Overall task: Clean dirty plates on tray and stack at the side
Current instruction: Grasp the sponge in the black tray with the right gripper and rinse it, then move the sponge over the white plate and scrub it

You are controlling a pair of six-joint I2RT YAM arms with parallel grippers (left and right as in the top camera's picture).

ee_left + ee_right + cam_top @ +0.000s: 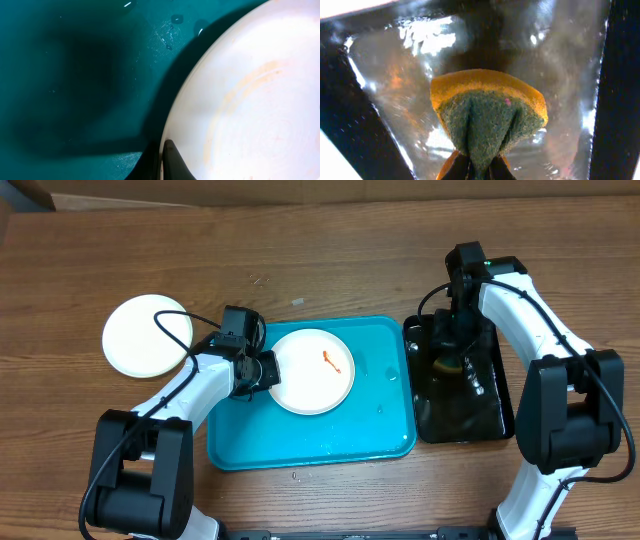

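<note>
A white plate [313, 370] with an orange-red smear [330, 361] lies on the teal tray [310, 438]. My left gripper [262, 369] is shut on the plate's left rim; in the left wrist view a dark fingertip [170, 160] presses on the rim of the plate [250, 100] over the tray [75, 75]. A pale plate [147, 335] lies on the table to the left of the tray. My right gripper [452, 352] is shut on a yellow and green sponge [487, 117] over the black tray [460, 405], which holds water. A third plate is not in view.
The black tray [385, 65] stands just right of the teal tray, almost touching it. Water drops [385, 375] lie on the teal tray's right part. Wooden table [320, 250] all around.
</note>
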